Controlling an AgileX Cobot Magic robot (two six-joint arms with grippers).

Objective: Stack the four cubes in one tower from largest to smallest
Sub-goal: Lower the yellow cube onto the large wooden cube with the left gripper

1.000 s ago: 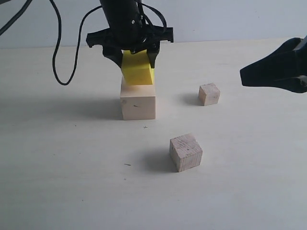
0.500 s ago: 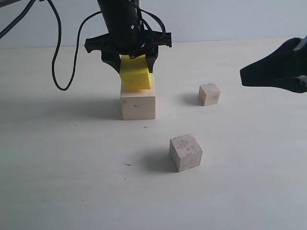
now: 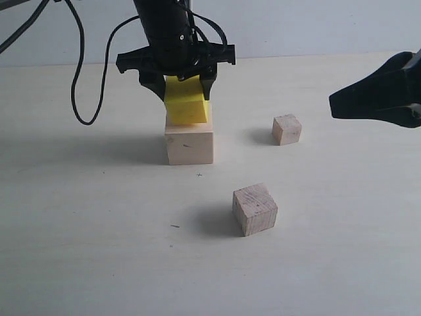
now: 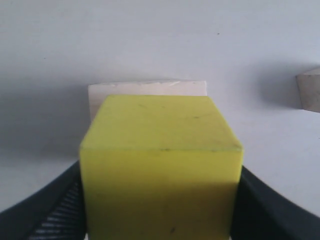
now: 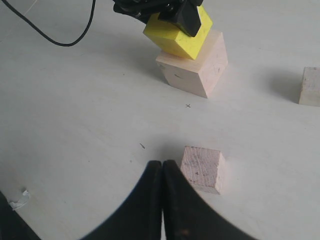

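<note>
The largest pale pinkish cube (image 3: 189,144) stands on the table left of centre. The bright yellow cube (image 3: 187,105) rests on its top, slightly tilted, and my left gripper (image 3: 179,82) is shut on it from above. In the left wrist view the yellow cube (image 4: 160,165) fills the space between the fingers (image 4: 47,215), with the largest cube (image 4: 145,89) showing beyond it. The medium grainy wood cube (image 3: 254,209) lies nearer the front, and the smallest pale cube (image 3: 287,129) lies to the right. My right gripper (image 3: 335,105) hovers shut and empty at the right; its tips (image 5: 162,167) are well above the table.
A black cable (image 3: 82,79) loops down from the left arm in the air to the left of the stack. A small scrap of paper (image 5: 19,199) lies on the table in the right wrist view.
My left gripper has lowered the yellow cube onto the largest cube's top over the past second. In the last half second nothing has moved. The right arm is still.
</note>
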